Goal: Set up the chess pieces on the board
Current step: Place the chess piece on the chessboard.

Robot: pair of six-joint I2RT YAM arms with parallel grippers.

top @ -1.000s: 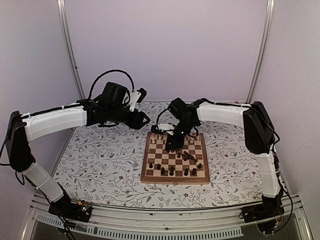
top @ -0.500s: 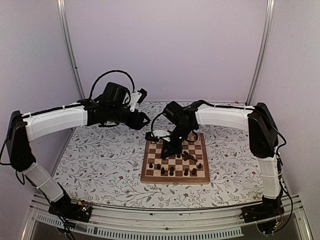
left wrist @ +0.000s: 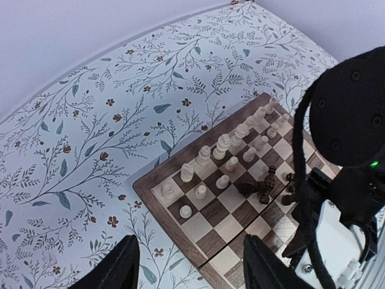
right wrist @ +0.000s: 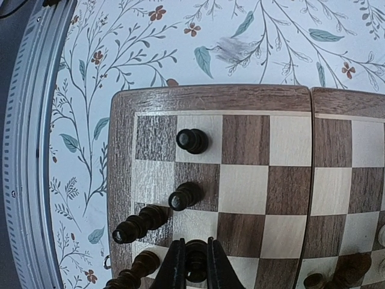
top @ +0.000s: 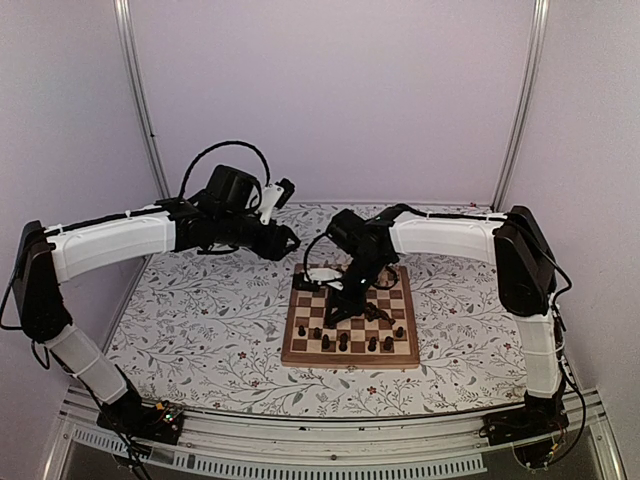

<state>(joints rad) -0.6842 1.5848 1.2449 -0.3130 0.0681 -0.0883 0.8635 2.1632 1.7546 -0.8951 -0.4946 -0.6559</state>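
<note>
The right claw [right wrist: 195, 245] grips one dark piece [right wrist: 195, 257] over the board's [right wrist: 210, 99] checkered squares.

**Flat soft light, no glare; close-up parts go soft**

Top view: I get even, diffuse light with a lilac cast off the walls [top: 330, 90] and only faint shadow under the arms. Pieces on the board [top: 330, 362] are small but can be made out.

Left wrist: cloth [left wrist: 90, 120] is crisp mid-frame. The left gripper [left wrist: 191, 247] is dark and soft at 6 o'clock. The black arm housing [left wrist: 355, 114] at 3 o'clock is underexposed, no detail. The table edge bows at 12 o'clock, wide-angle.

Right wrist: wood grain is sharp. The right gripper [right wrist: 194, 245] and the dark piece [right wrist: 195, 265] it pinches blur at 6 o'clock. The rail [right wrist: 24, 150] curves at 9 o'clock.
</note>
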